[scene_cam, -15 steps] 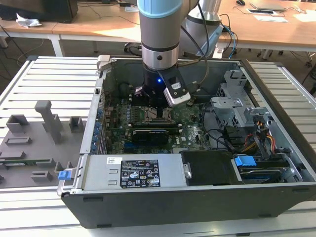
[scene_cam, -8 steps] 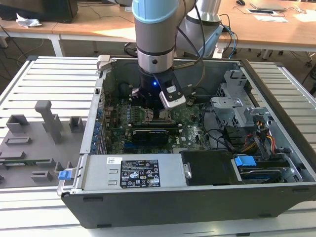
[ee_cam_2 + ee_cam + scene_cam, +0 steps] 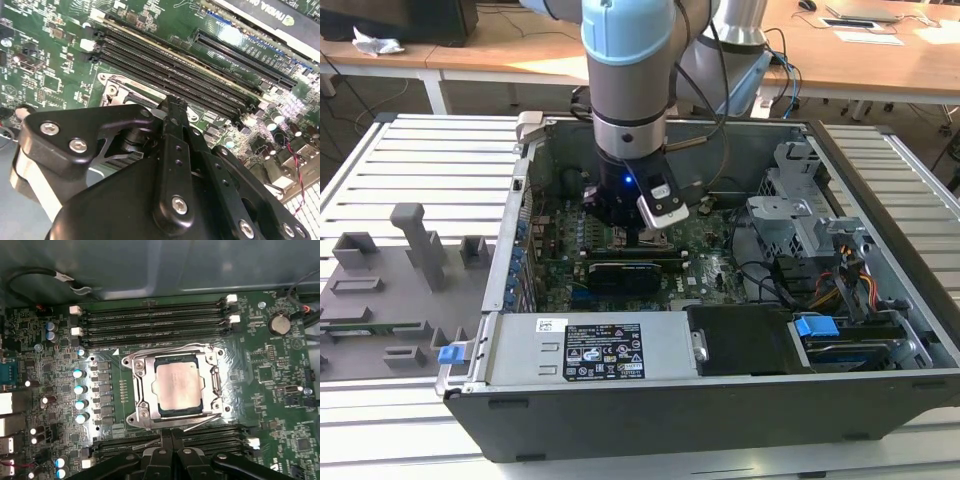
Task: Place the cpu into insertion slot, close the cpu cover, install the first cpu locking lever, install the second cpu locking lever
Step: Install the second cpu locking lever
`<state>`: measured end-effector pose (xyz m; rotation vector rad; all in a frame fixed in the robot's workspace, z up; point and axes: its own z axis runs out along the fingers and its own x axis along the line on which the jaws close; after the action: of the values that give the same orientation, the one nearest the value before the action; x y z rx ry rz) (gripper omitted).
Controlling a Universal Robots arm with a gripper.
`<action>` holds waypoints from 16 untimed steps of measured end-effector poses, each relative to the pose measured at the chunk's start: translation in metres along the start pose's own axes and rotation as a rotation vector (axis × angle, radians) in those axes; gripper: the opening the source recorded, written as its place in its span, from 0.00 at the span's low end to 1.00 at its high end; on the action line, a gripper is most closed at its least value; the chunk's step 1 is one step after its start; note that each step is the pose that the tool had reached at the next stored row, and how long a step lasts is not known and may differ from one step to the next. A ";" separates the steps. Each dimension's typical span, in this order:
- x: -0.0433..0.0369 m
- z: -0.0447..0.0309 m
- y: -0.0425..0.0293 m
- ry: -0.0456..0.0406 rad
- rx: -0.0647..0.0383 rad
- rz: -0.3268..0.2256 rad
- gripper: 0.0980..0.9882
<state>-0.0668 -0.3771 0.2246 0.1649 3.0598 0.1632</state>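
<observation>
The arm reaches down into an open computer case [image 3: 880, 260], with the gripper [image 3: 642, 232] low over the green board [image 3: 715, 262] near the middle of the case in the exterior view. In the first wrist view the chip [image 3: 180, 386] lies flat, silver face up, seated in the socket [image 3: 162, 411], whose dark edge shows as a thin border around it. The cover [image 3: 141, 390], a silver metal frame, is folded down flat around the chip, which shows through its window. A thin wire lever [image 3: 165, 349] runs along the frame's side toward the memory slots [image 3: 150, 322], and a second lever [image 3: 202, 423] lies slanted along the opposite side, nearest the gripper. In that view the gripper [image 3: 171, 444] sits just beside the socket on the second lever's side, its two black fingertips [image 3: 161, 440] pressed together with no gap between them and nothing held. In the second wrist view the gripper [image 3: 172, 102] hangs over the board beside the long black slots [image 3: 165, 62], with a corner of the socket frame [image 3: 112, 87] showing behind its fingers [image 3: 173, 130].
</observation>
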 end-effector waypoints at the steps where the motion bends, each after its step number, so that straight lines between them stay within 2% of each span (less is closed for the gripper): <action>1: 0.0013 0.0016 -0.0004 0.0001 -0.001 0.000 0.01; 5: 0.0074 0.0070 -0.0022 0.0007 -0.006 0.001 0.01; 8: 0.0099 0.0084 -0.0039 0.0033 -0.030 0.002 0.01; 12: 0.0131 0.0085 -0.0062 0.0041 -0.038 0.003 0.01; 14: 0.0161 0.0093 -0.0086 0.0051 -0.048 0.003 0.01; 16: 0.0175 0.0102 -0.0103 0.0057 -0.054 0.003 0.01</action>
<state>-0.0845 -0.3843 0.2121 0.1666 3.0572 0.2464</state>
